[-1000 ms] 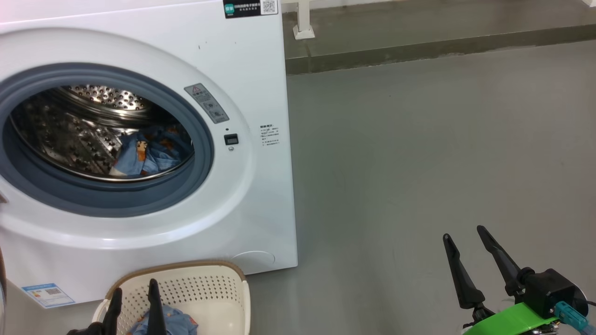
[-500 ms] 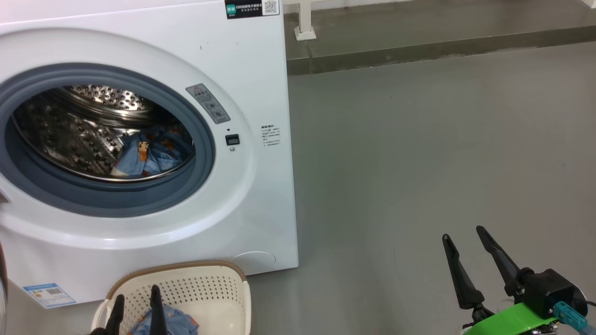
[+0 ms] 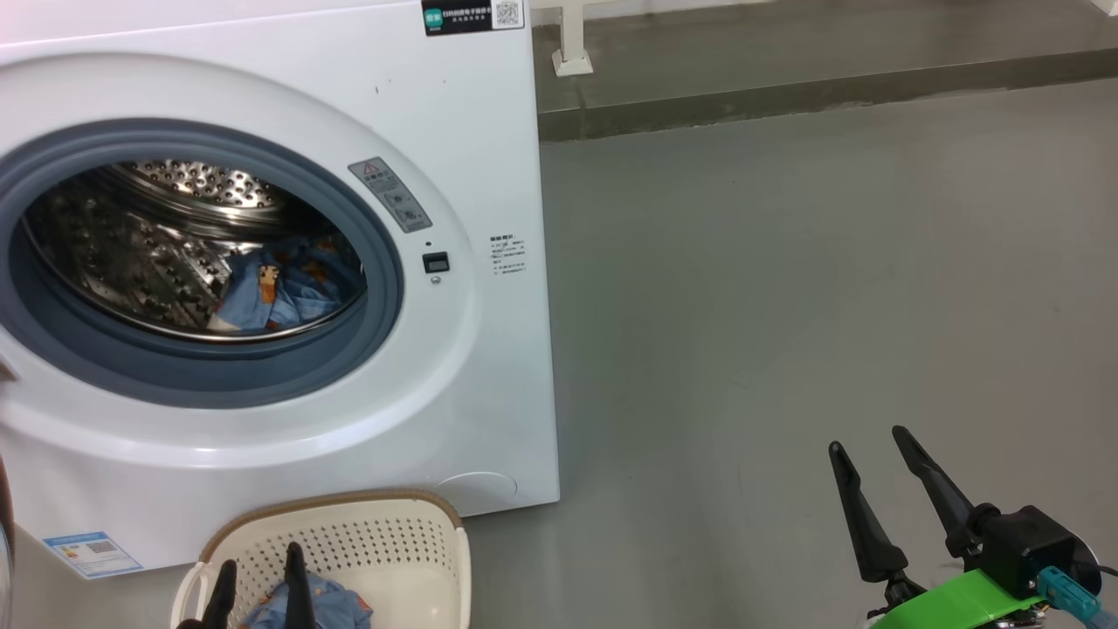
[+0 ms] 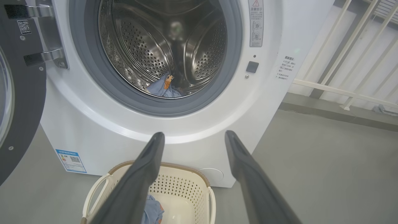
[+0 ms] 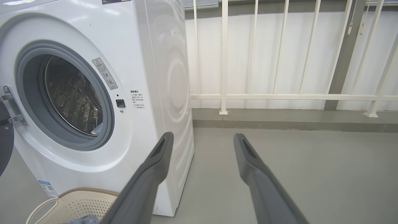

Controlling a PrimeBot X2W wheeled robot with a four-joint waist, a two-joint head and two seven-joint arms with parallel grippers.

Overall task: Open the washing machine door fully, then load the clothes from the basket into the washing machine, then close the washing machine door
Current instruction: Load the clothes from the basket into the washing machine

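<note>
The door (image 4: 18, 102) stands swung aside on the left, so the washer (image 3: 489, 175) mouth opens wide onto the drum (image 4: 149, 40), where a blue bundle (image 3: 279, 293) lies low. The basket (image 3: 384, 542) sits on the floor (image 3: 786, 306) just below the mouth, under the spread left claw (image 4: 193, 134). Right of the washer, open floor runs back to a railing (image 5: 279, 96).

The washing machine (image 3: 489, 175) is white, with a grey gasket (image 3: 218, 376) ringing a shiny steel drum (image 3: 175, 183) dotted with holes. The clothes (image 3: 288, 293) are light blue with small orange figures. The basket (image 3: 393, 542) is cream, perforated in dot rows, rimmed brown. The washing machine door (image 4: 28, 109) is glossy black, the floor (image 3: 786, 306) grey
</note>
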